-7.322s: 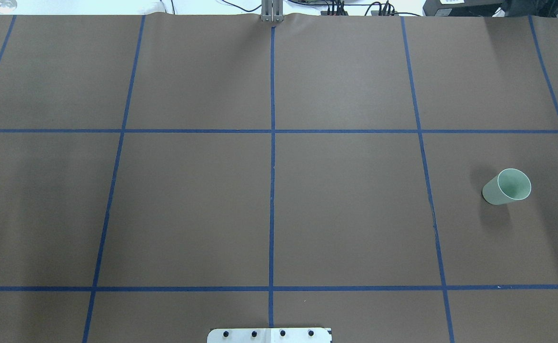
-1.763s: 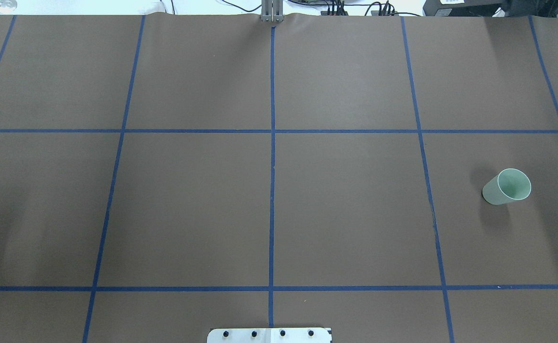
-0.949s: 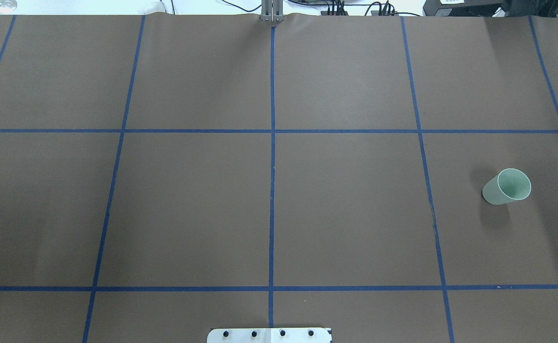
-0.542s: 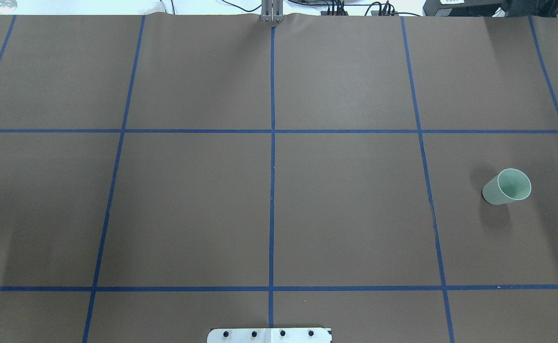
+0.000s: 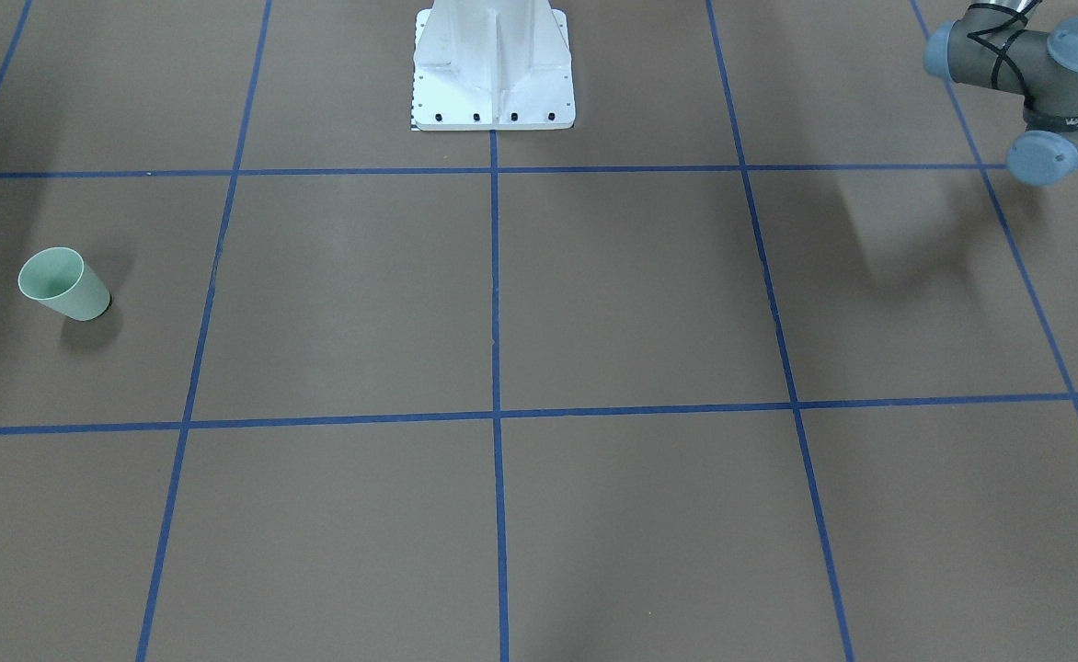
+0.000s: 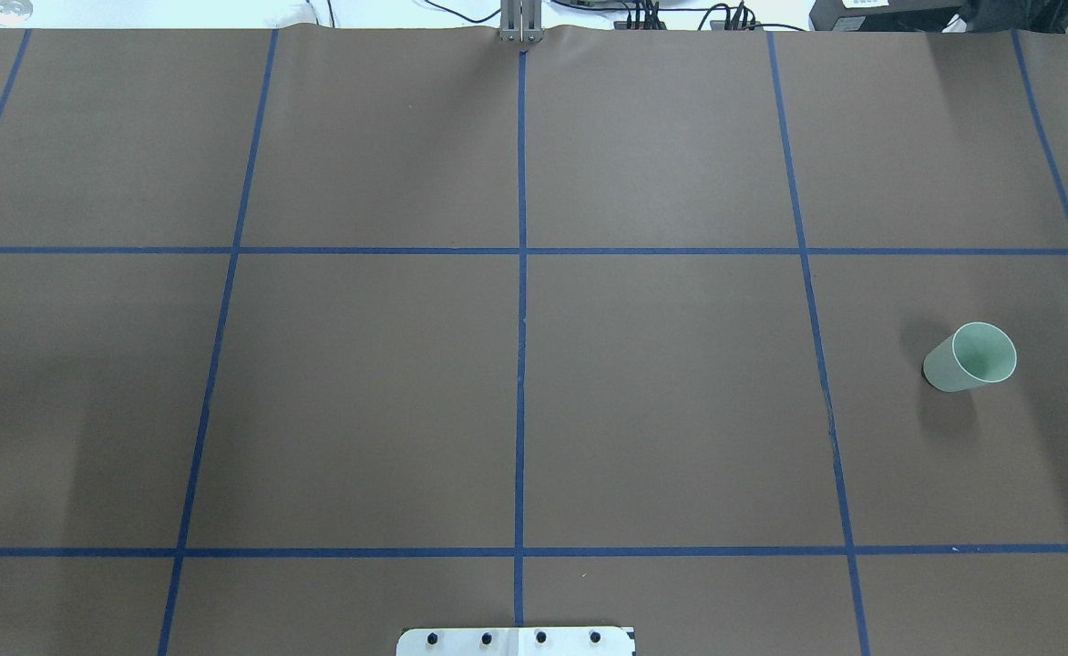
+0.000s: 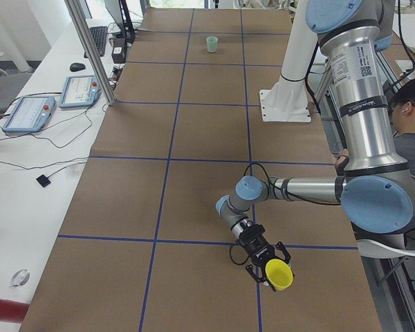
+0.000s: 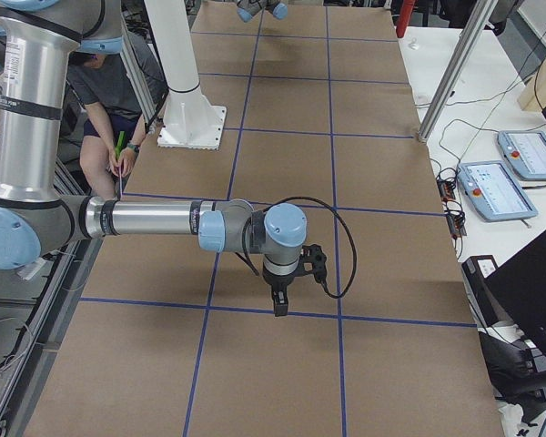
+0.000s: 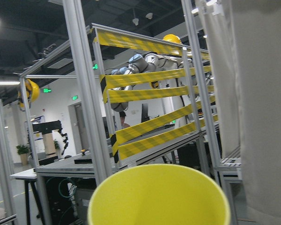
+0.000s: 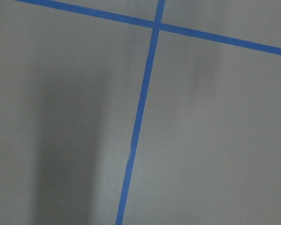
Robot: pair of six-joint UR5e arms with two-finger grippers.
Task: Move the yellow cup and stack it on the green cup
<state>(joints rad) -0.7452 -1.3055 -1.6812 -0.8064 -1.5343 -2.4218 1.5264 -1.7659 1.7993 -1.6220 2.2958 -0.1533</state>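
Note:
The green cup [image 6: 970, 357] stands upright and alone on the brown table at the right; it also shows in the front view [image 5: 63, 284] and far off in the left side view [image 7: 211, 44]. The yellow cup [image 7: 281, 276] is at the tip of my left gripper [image 7: 270, 271], near the table's left end. In the left wrist view the yellow cup [image 9: 159, 197] fills the lower frame and the camera looks out at the room, so the cup is held off the table. My right gripper [image 8: 280, 305] hangs over the table, pointing down; it is open.
The white robot base [image 5: 493, 74] stands at the table's near middle edge. A seated person [image 7: 409, 131] is beside the base. Teach pendants [image 7: 29, 113] and cables lie on the side table past an aluminium post [image 7: 90, 48]. Blue tape lines grid the table.
The green cup has not moved. No arm has come into the overhead view; only faint shadows at its left side have shifted.

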